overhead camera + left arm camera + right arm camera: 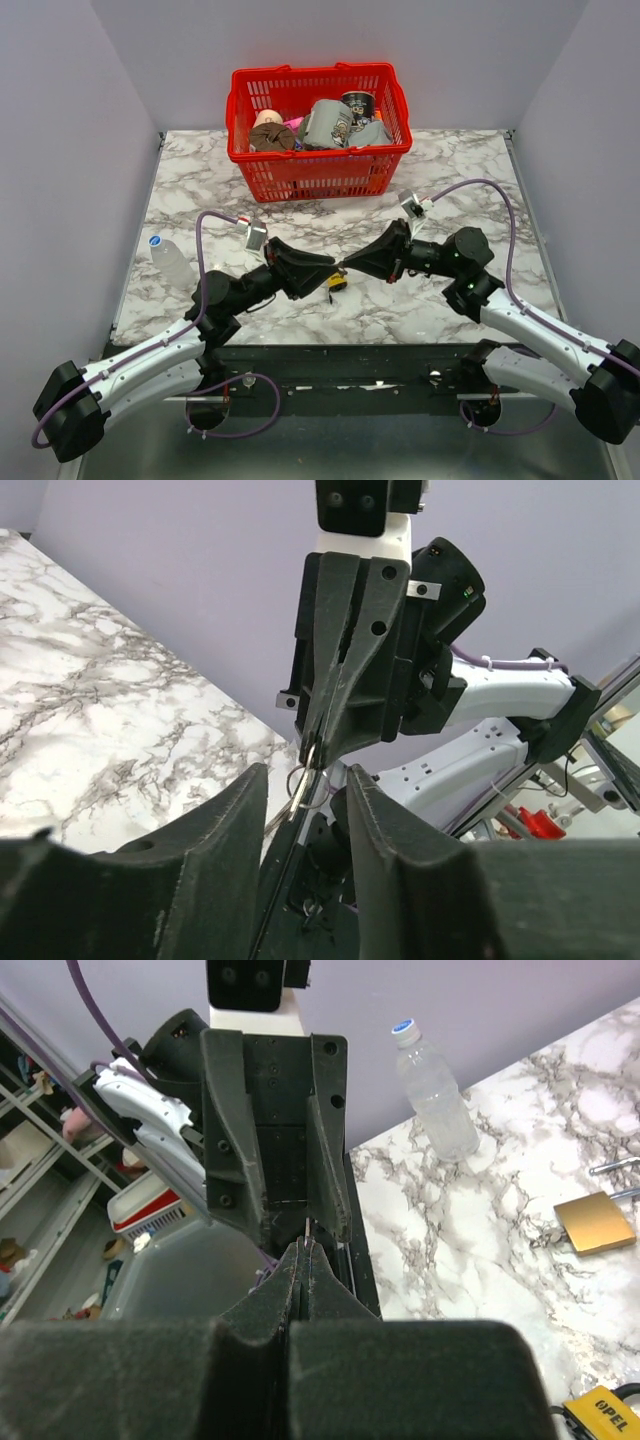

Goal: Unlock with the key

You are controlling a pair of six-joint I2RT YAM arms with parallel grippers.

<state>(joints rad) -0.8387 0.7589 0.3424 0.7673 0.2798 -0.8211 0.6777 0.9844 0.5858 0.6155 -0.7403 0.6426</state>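
My right gripper (306, 1247) is shut on the key (306, 1227), a thin grey metal sliver that sticks out past its tips. In the left wrist view the key (299, 798) and its ring hang from the right gripper (313, 746). My left gripper (305, 775) is open, with one finger on each side of the key and not touching it. In the top view both grippers meet tip to tip, left (328, 268) and right (347, 267), just above the small yellow-and-black tape measure, which lies on the table and also shows in the right wrist view (605, 1410).
A plain brass padlock (596, 1222) lies on the marble table. A clear water bottle (170, 262) stands at the left edge. A red basket (320, 152) holding several items stands at the back centre. The table's dark front rail runs below the grippers.
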